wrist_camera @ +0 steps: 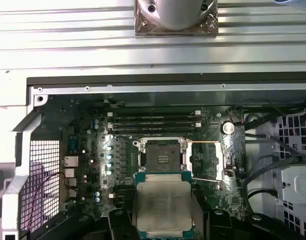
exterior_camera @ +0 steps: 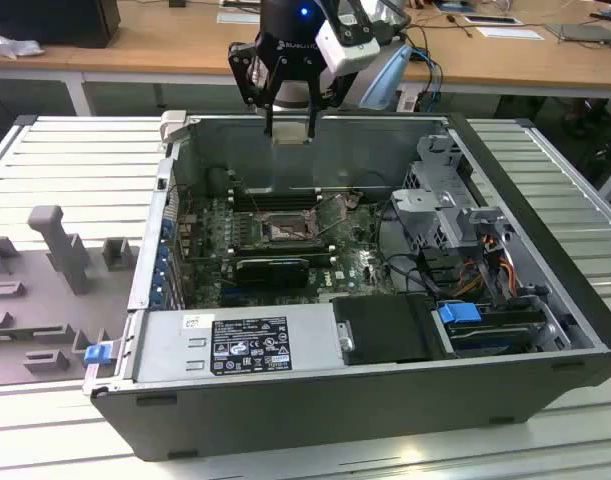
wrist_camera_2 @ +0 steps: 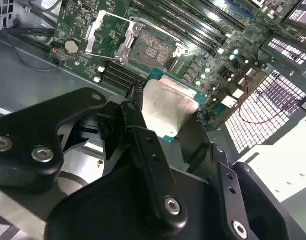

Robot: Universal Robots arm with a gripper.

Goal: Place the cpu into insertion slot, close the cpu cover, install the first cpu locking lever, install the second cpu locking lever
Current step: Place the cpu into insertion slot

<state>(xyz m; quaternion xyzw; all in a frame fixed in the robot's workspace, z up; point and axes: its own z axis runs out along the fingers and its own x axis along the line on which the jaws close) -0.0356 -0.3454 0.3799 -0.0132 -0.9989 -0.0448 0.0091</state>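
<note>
I have the pincer clamped on the cpu, its fingers pinching two opposite edges with the pale face showing between them in both wrist views. In the exterior view it hangs high in front of the far wall of the open computer case, well clear of the motherboard.

What matters to me is the offset. The insertion slot lies well below the held cpu and almost straight beneath it, down on the board, just beside the long memory slots. In the first wrist view the slot sits just beyond the chip's leading edge, and their sides look about parallel to me, so I judge the gap to be mostly height.

The cpu cover is swung open beside the slot, which is bare.
</note>
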